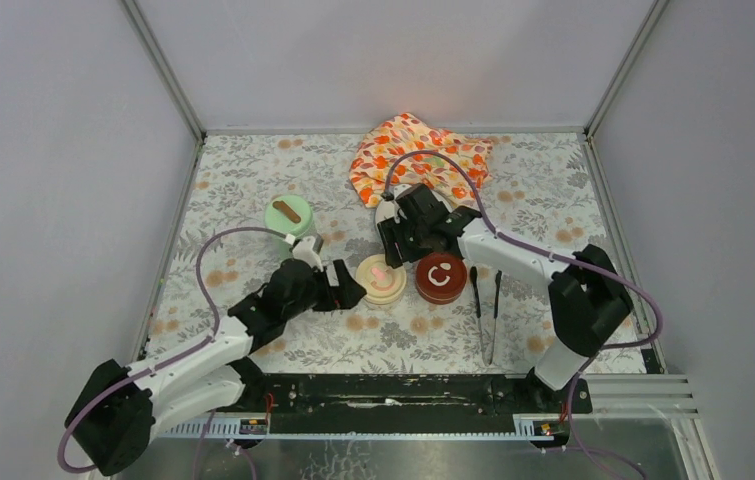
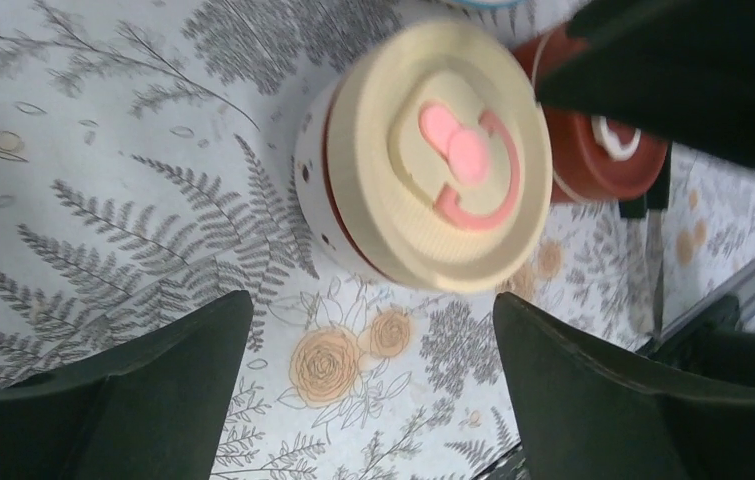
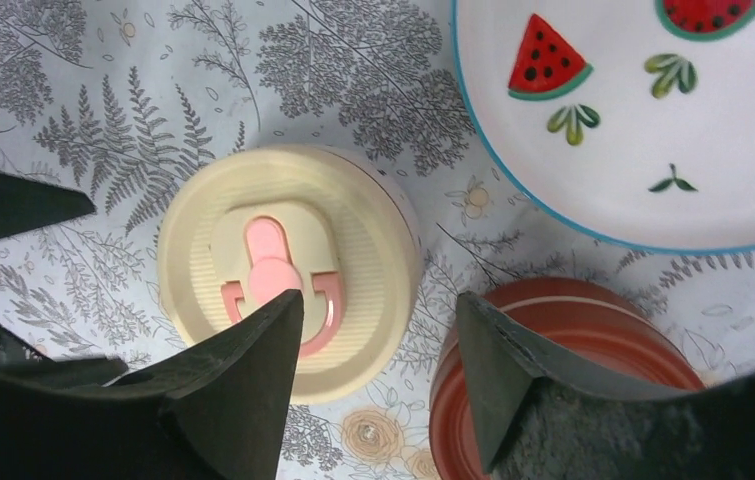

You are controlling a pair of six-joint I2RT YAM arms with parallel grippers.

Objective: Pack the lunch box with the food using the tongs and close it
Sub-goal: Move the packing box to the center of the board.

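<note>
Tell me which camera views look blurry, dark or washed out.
Top external: evenly lit, sharp throughout. Left wrist: soft, the round cream ribbed plastic lid slightly smeared. Right wrist: crisp on the white watermelon-print plate; the right gripper's fingers are dark, featureless.

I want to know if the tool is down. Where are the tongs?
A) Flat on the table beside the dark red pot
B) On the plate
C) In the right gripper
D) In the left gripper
A: the tongs lie flat on the table beside the dark red pot, with nothing holding them.
</note>
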